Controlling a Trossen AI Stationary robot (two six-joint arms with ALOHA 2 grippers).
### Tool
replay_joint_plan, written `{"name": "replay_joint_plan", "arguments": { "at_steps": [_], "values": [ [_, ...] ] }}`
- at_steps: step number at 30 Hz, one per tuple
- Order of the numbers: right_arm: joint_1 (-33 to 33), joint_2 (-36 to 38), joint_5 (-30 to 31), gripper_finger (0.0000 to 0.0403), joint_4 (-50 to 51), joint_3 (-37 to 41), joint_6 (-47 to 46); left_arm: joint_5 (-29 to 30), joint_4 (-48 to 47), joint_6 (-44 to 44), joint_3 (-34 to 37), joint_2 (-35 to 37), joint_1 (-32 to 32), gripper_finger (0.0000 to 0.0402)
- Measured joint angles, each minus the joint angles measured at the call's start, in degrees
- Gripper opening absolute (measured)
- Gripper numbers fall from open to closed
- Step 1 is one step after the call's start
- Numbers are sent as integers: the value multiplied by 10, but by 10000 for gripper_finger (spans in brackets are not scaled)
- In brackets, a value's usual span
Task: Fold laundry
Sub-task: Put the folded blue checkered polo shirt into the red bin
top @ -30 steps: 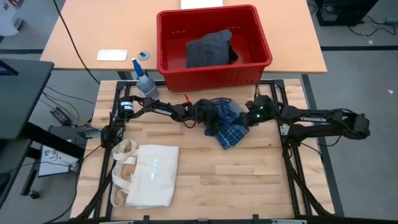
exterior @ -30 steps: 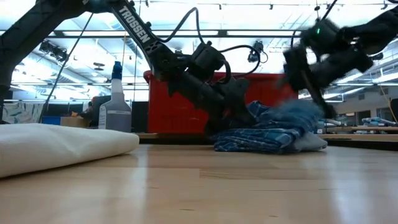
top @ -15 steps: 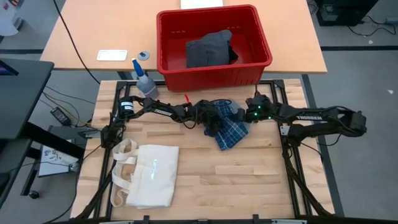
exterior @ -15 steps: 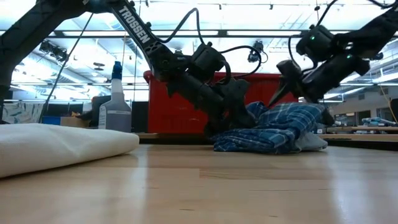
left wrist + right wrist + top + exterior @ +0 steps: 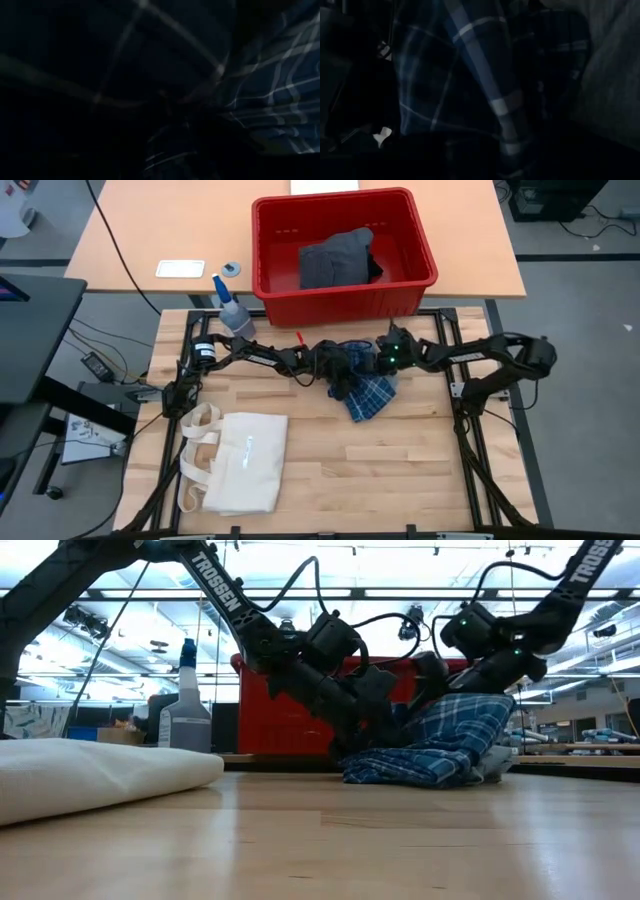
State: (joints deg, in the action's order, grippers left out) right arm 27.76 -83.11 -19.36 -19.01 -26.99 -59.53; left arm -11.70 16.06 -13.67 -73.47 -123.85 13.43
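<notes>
Two grippers meet over the plaid garment (image 5: pixel 368 390), bunched mid-table just near of the red basket (image 5: pixel 345 290). Left gripper (image 5: pixel 338 372) presses in at its left edge, right gripper (image 5: pixel 385 360) at its far right corner; fabric smothers both wrist views, the left jaws part open, the right open. Its long axis trails toward the near side.

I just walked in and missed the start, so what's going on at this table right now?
Both robot arms are working a blue-and-white plaid garment bunched at the middle of the wooden table. The left end effector and the right end effector are both buried in the cloth. A dark grey garment waits in the red basket, and a cream tote bag lies aside.
</notes>
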Motion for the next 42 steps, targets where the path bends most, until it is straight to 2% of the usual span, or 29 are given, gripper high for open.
{"name": "replay_joint_plan", "arguments": {
  "at_steps": [3,7,11,15,19,23,28,32,37,42],
  "values": [
    [13,-6,-32,288,20,-6,3,-1,-1,0,0,0,0,210],
    [13,25,-71,243,125,-27,37,-13,1,-23,-1,0,6,210],
    [-8,80,-58,203,248,-79,93,-12,-7,-35,0,5,10,210],
    [-29,119,-32,193,327,-134,143,-12,-9,-32,0,8,11,210],
    [-54,111,32,205,357,-145,189,-10,-8,-23,0,9,11,210],
    [-54,59,25,239,362,-138,193,-12,-7,-16,0,9,12,210],
    [-44,5,-12,301,314,-138,192,-17,-11,-2,0,9,12,210],
    [-35,-18,10,336,310,-139,190,-18,-11,-2,0,9,12,210],
    [2,-3,12,338,336,-138,192,-47,-16,-2,-1,10,14,210],
    [30,48,61,318,358,-148,231,-62,-38,0,-1,11,14,210]
  ]
}}
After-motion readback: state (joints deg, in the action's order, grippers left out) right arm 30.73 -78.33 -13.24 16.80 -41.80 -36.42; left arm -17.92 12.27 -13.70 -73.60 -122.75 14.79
